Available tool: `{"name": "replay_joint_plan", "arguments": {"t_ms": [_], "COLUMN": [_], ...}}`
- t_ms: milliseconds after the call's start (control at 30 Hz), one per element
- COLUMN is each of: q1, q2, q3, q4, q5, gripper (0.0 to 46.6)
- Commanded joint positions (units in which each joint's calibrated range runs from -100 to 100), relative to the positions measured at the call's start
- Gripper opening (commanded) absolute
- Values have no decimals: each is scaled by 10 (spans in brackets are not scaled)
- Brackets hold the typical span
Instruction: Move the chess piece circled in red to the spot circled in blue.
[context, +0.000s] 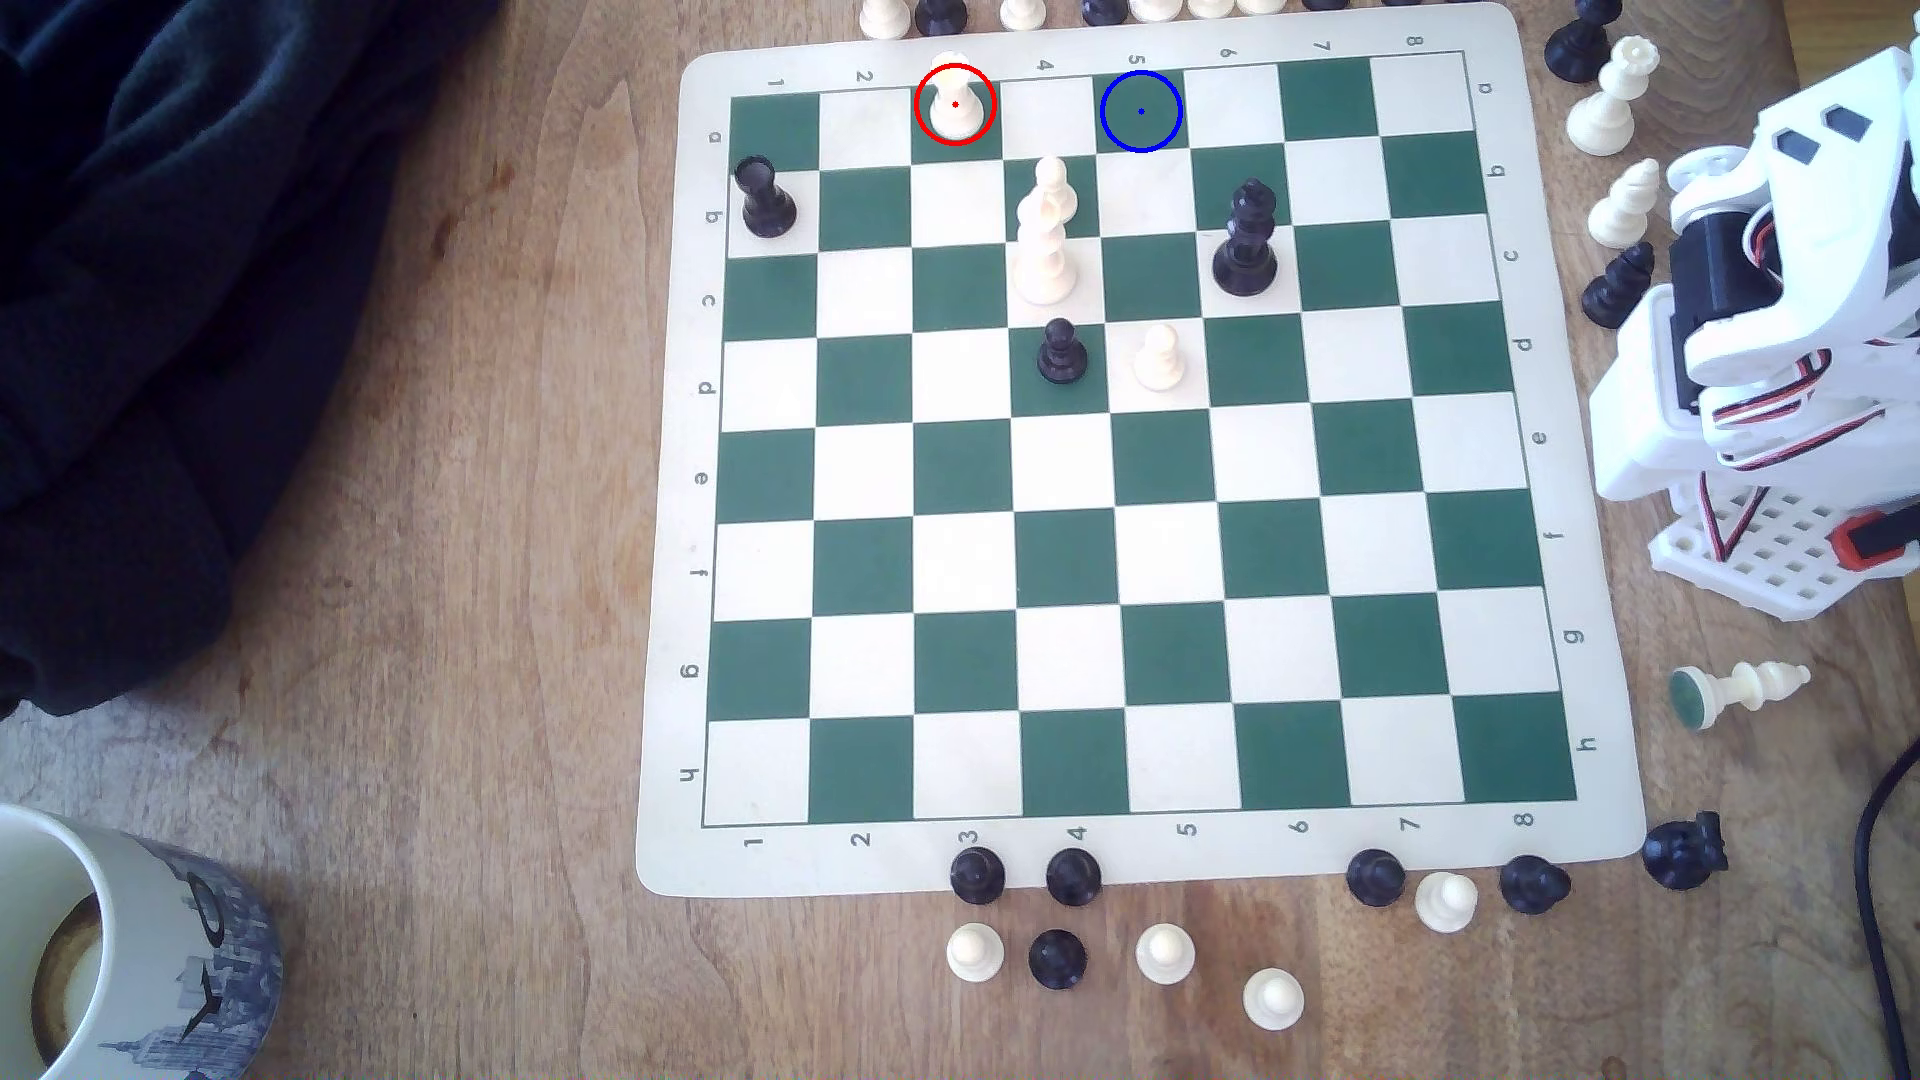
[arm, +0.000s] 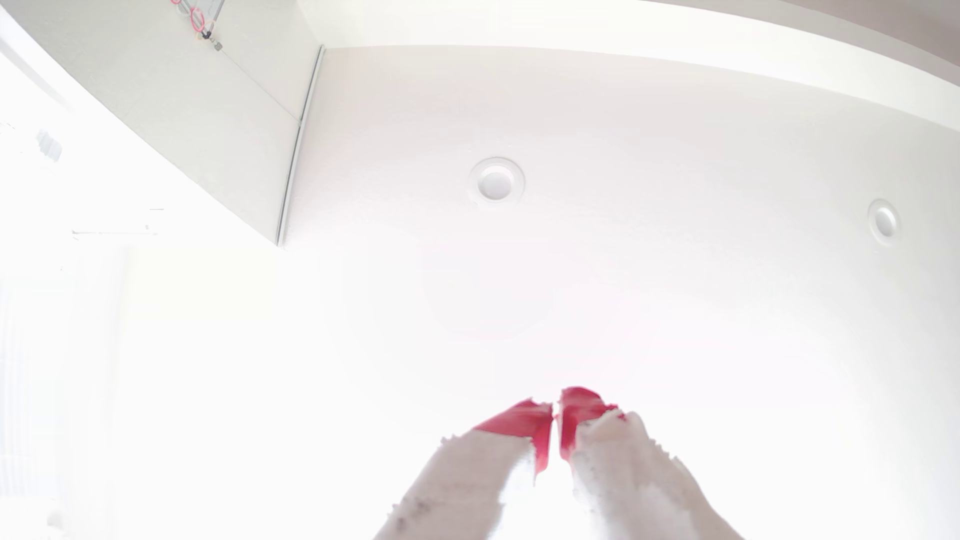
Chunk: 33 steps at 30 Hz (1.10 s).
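Observation:
The cream-white chess piece (context: 954, 104) stands upright inside the red ring on a green square in the board's far row, column 3. The spot (context: 1141, 111), a green square with a blue ring and centre dot, lies two squares toward the exterior view's right in the same row and holds nothing. The white arm (context: 1787, 312) is folded up off the board at the exterior view's right edge, far from both. In the wrist view my gripper (arm: 556, 407) points up at a white ceiling, its red-tipped fingers (arm: 524, 420) pressed together with nothing between them.
On the green-and-white board (context: 1132, 852) stand four cream pieces and three black pieces (context: 1245, 239) (context: 1061, 351) (context: 765, 197). Captured pieces ring the board's edges. A dark cloth (context: 156, 312) and a mug (context: 114, 955) sit at the left.

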<state>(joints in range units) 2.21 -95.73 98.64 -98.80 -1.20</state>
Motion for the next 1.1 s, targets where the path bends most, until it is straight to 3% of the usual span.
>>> {"name": "replay_joint_plan", "arguments": {"t_ms": [0,667,733,867,1067], "q1": [85,128,143,172,177], "q2": [0,0,0,3,123], "q3": [13,-140,-175,-216,-315], "q4": [41,824,948,1035,1226], "q5": [1,-2,-3,-4,-4], "gripper": [2,2,2,2,2]}}
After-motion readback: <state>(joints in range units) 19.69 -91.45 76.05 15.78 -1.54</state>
